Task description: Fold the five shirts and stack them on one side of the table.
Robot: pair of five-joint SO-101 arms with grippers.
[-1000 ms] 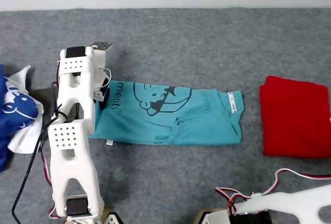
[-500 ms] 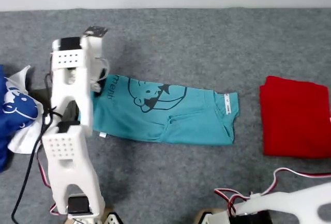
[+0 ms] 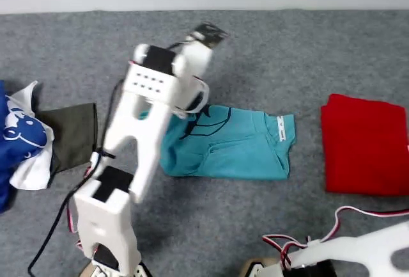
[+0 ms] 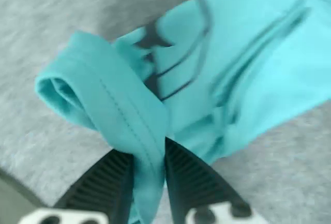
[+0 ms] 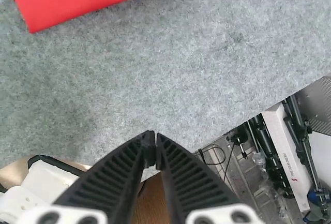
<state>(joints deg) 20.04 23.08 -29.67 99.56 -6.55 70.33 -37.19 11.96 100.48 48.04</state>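
- One shirt is in work: the teal shirt (image 3: 236, 146), lying lengthwise across the middle of the high view on the grey bench (image 3: 287, 53), with its left end raised off the surface.
- The left pincer (image 4: 150, 154) is clamped on a bunched hem of the teal cloth. The fabric passes between the two black fingers and rolls over in a loop just beyond them.
- The left arm (image 3: 137, 136) slants from the lower left of the high view up to centre, with its wrist above the shirt's raised end.
- The right pincer (image 5: 151, 144) has its fingers together with nothing between them, over bare bench. The right arm (image 3: 358, 254) lies along the lower right edge of the high view.
- The red shirt (image 3: 365, 146) is folded into a tidy rectangle at the right edge, well apart from the teal one. It is probably the base of the stack.
- At the left edge a blue-and-white shirt (image 3: 19, 136) lies crumpled, with a dark shirt (image 3: 73, 133) touching it. Both are unfolded.
- The step looks like the crosswise fold of the teal shirt, left end going over toward the collar end. Roughly one shirt of five looks finished.
- Next, the held hem needs carrying across and setting down square on the far end. Letting go low should keep the cloth from springing back.
- The grip is on a rolled bunch rather than a flat edge, so the fold may land wrinkled.
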